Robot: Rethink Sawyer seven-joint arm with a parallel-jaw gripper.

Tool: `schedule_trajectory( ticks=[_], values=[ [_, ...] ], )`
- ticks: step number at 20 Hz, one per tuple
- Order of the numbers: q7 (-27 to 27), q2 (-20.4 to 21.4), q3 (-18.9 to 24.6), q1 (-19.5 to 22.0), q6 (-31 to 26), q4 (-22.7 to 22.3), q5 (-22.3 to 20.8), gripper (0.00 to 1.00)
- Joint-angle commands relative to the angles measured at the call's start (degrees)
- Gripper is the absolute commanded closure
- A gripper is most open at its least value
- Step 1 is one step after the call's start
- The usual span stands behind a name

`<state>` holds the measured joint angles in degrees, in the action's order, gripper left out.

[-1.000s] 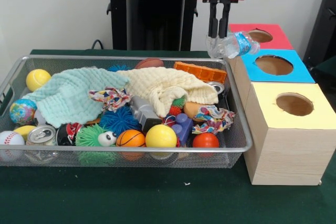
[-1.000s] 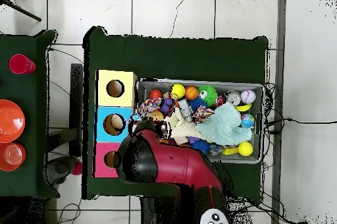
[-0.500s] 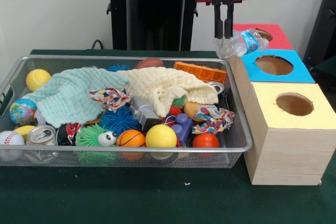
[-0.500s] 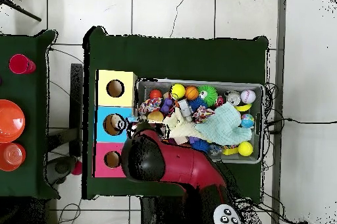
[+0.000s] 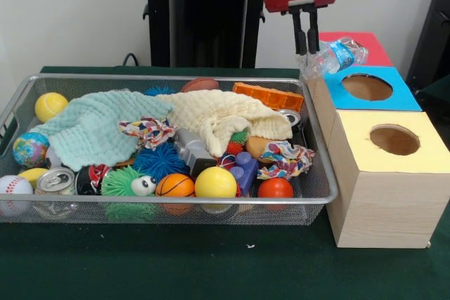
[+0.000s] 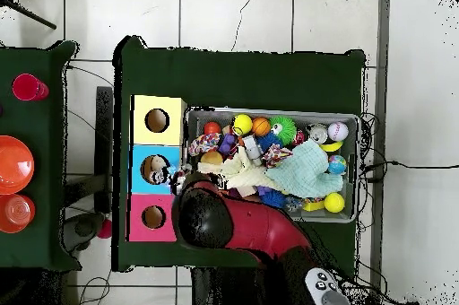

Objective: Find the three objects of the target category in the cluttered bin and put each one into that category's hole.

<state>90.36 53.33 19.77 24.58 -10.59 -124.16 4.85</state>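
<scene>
Since a second ago your tool (image 5: 307,50) has carried the plastic bottle (image 5: 333,57) from beside the bin (image 5: 320,142) toward the boxes. Nearest you sits the yellow box (image 5: 415,173); behind it the blue box (image 5: 404,98), its left edge under the bottle, which your tool's fingers pinch at one end; farthest, the red box (image 5: 376,50).

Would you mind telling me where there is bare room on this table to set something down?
The green tablecloth lies bare in front of the wire mesh bin and the yellow-topped wooden box. The overhead view shows another bare strip on the far side of the table. The bin itself is packed with balls, cloths and cans, with no free patch.
</scene>
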Motion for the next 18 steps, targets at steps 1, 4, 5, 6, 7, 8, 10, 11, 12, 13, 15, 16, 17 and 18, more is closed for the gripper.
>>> schedule_trajectory(
  ticks=[1,4,5,6,7,8,10,11,12,13,15,16,17,18],
  values=[
    [13.09,-2.84,11.47,4.02,5.22,-6.05,2.06,1.00],
    [13.51,-3.19,12.44,4.60,5.83,-6.30,1.92,1.00],
    [13.61,-3.27,12.57,4.73,5.91,-6.17,2.01,1.00],
    [13.81,-3.17,12.50,4.62,5.83,-6.18,2.21,1.00],
    [13.78,-3.18,12.28,4.38,5.49,-5.71,2.48,1.00],
    [13.77,-3.01,12.02,4.08,5.13,-5.48,2.68,1.00],
    [14.03,-2.66,12.05,3.89,5.27,-5.81,2.75,1.00],
    [14.09,-2.65,12.01,3.80,5.34,-5.82,2.77,1.00],
    [14.15,-2.64,11.97,3.72,5.41,-5.82,2.79,1.00],
    [14.28,-2.57,12.51,4.04,5.44,-6.08,2.88,1.00],
    [14.53,-2.49,13.95,4.91,5.53,-6.64,3.06,1.00],
    [14.78,-2.69,15.07,5.55,5.56,-7.00,3.30,1.00],
    [15.03,-2.68,16.12,6.29,5.51,-7.38,3.56,1.00],
    [15.16,-2.70,16.72,6.73,5.47,-7.62,3.74,1.00]
  ],
)
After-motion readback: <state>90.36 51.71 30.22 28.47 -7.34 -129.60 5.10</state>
